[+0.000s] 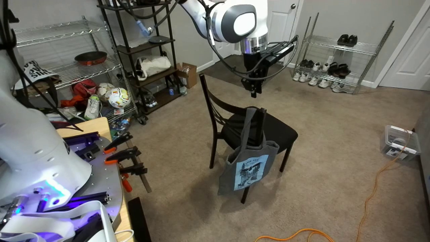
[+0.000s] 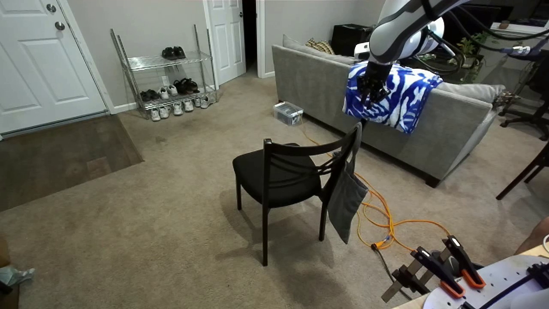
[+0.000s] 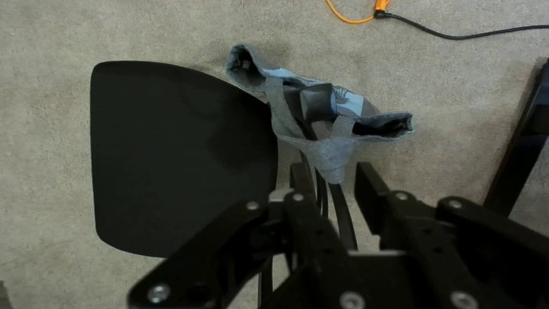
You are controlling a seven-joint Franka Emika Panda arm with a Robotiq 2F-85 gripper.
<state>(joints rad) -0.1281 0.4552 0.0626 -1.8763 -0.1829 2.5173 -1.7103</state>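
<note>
A dark grey tote bag point(image 1: 231, 176) with a light blue printed panel hangs by its straps from a corner of a black chair's point(image 1: 280, 131) backrest. The bag point(image 2: 345, 201) and chair point(image 2: 276, 178) show in both exterior views. My gripper point(image 1: 254, 94) is above the backrest, pointing down; it also shows dark against a blue-and-white blanket point(image 2: 394, 98) in an exterior view point(image 2: 371, 96). In the wrist view the fingers point(image 3: 330, 178) are apart and empty. The bag's strap point(image 3: 332, 154) and the backrest rail point(image 3: 343, 214) appear between and beyond them. The seat point(image 3: 180, 159) lies to the left.
A grey sofa point(image 2: 309, 81) carries the blanket. A plastic bin point(image 1: 401, 143) and orange cord point(image 1: 373, 188) lie on the carpet. Clamps point(image 1: 122, 154) stick out from the robot's table edge. A shoe rack point(image 1: 342, 50) and loaded shelves point(image 1: 74, 70) stand by the walls.
</note>
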